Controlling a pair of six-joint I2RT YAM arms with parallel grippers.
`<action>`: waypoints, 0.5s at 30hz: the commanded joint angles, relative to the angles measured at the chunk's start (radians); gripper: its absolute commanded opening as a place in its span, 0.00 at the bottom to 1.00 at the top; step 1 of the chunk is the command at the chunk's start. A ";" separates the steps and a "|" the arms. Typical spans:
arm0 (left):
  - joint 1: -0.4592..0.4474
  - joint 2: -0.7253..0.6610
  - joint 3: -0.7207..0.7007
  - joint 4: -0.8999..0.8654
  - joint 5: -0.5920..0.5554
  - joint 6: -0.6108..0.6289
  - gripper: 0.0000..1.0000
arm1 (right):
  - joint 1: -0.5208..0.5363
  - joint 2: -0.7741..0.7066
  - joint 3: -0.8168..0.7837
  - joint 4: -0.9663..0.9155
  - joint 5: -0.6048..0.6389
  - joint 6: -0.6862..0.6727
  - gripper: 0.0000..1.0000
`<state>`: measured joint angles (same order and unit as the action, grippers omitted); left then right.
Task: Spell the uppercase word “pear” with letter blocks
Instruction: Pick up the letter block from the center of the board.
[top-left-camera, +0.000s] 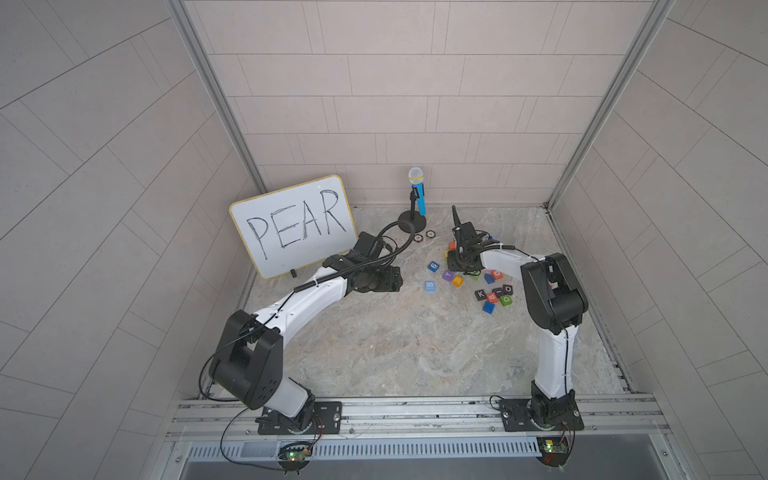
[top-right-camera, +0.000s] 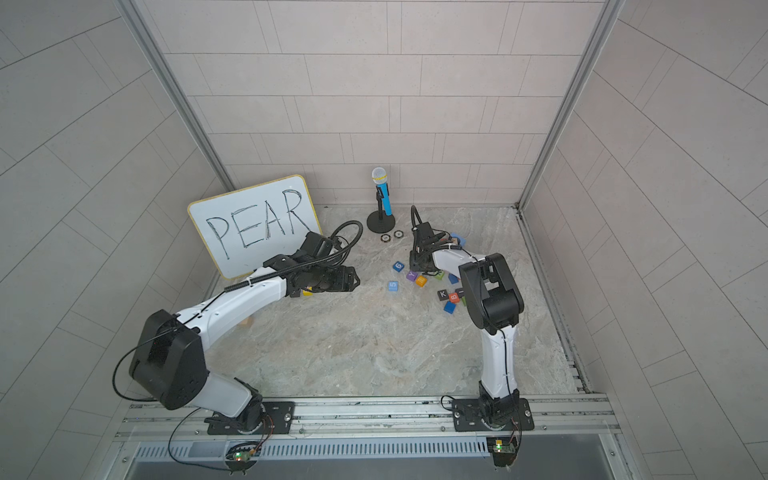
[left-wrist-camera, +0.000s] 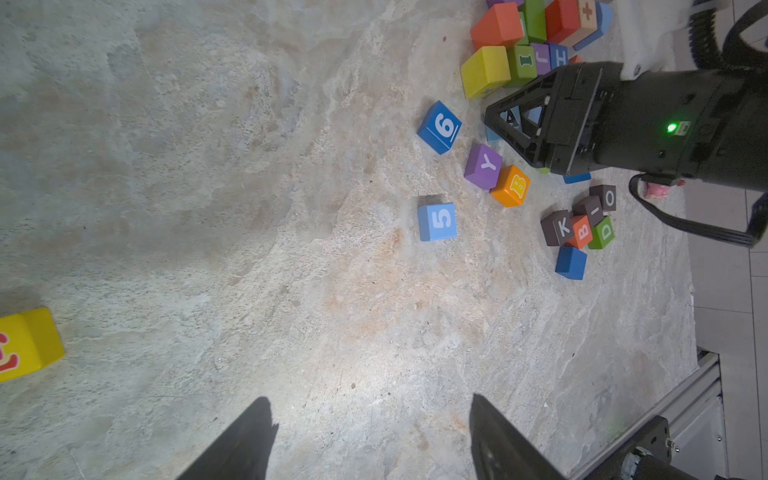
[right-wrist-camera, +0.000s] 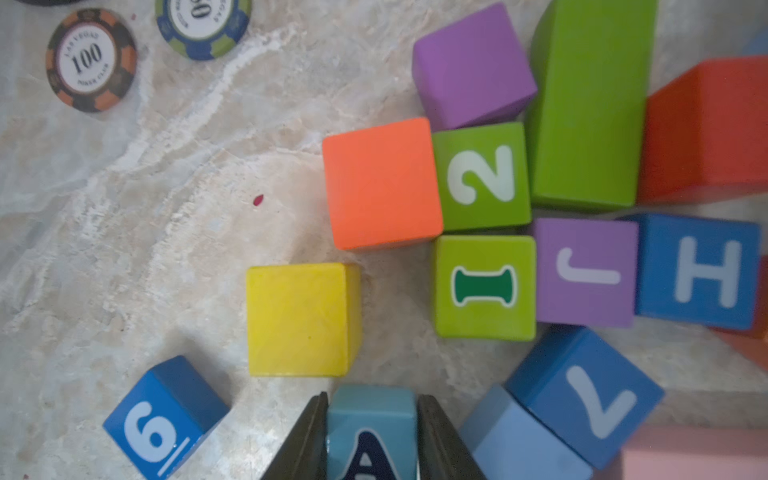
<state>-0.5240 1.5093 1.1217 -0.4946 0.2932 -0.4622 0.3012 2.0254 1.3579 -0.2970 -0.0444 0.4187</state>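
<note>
Beside the block pile, the right claw clamps the blue A block.
The left claw hangs open over the desk, yellow E block nearby.

1. My left wrist view crops the yellow E block, cutting its red letter.
2. My right wrist view cuts off the light-blue A block and its letter.
3. The pink block there is blurred and cropped.

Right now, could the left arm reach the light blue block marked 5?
Probably yes. The left gripper is open and faces the 5 block across bare table; that block sits apart from the others, and the right gripper, shut on the A block, is not in between.
</note>
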 joint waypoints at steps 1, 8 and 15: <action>0.001 -0.030 -0.013 0.001 -0.014 0.010 0.78 | 0.006 0.016 0.017 -0.025 0.017 -0.001 0.36; 0.000 -0.031 -0.011 0.002 -0.017 0.007 0.78 | 0.006 0.001 0.017 -0.031 0.022 -0.001 0.33; 0.000 -0.034 -0.016 0.001 -0.019 0.004 0.78 | 0.006 -0.006 0.015 -0.031 0.024 0.003 0.30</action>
<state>-0.5240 1.5013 1.1198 -0.4931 0.2871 -0.4625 0.3012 2.0254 1.3605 -0.3012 -0.0422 0.4156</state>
